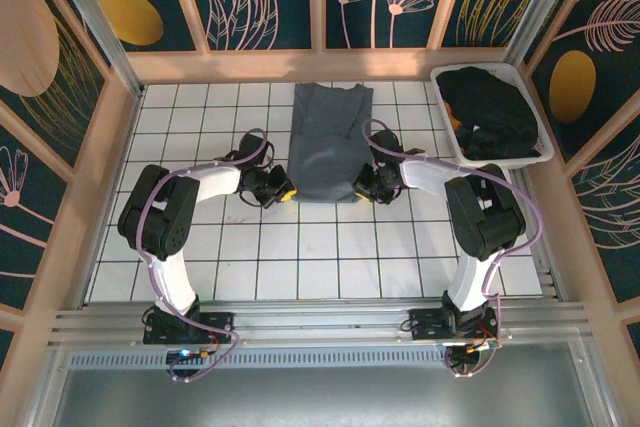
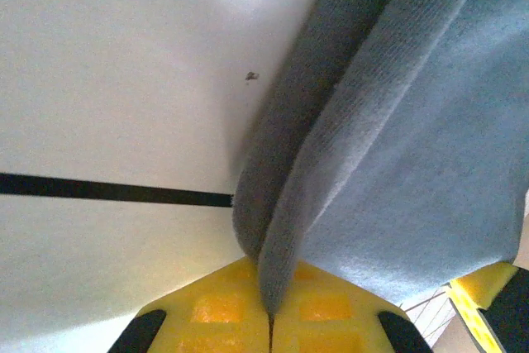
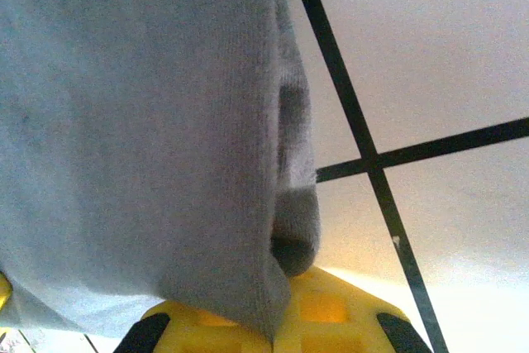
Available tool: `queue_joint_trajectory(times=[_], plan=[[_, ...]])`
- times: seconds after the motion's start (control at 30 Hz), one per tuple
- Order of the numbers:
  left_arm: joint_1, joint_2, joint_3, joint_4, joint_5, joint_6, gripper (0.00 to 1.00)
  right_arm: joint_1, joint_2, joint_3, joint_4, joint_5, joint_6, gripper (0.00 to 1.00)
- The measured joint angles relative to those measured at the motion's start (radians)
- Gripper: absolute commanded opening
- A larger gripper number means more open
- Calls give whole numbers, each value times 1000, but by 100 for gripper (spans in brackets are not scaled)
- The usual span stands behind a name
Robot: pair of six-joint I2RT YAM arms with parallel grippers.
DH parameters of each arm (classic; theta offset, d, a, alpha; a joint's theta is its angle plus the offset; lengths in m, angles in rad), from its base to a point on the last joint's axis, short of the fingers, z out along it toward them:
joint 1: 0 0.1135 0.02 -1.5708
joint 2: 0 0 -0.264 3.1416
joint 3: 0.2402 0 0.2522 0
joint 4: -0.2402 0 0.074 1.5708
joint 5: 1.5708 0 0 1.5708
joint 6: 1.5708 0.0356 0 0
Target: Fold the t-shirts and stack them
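**Cloth, tile, plastic, metal**

Right now we see the grey-blue shirt (image 1: 330, 142) as soft matt knit, fine ribs clear up close. The table (image 1: 320, 247) looks smooth and faintly glossy, white with dark lines. Yellow fingers (image 2: 215, 313) look like hard moulded plastic. The bin (image 1: 505, 164) is white plastic; the front rail (image 1: 320, 319) brushed metal.

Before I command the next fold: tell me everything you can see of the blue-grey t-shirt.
The blue-grey t-shirt is soft, fine-ribbed knit, folded into a narrow panel lying flat on the white tiled table, toward the far middle, its length running away from the arms. Both near corners are pinched: the left gripper is shut on the left one, the right gripper on the right. Both wrist views show doubled layers at the gripped edges.
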Motion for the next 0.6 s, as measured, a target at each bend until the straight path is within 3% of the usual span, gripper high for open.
queue_joint_trajectory(times=[0.4,0.6], plan=[[-91,-264,-197,-177,34,130,0,196,-335,-250,-124,-39,-27,0],[-99,-401,-166,-293,35,161,0,193,-489,-241,-237,-39,0,0]])
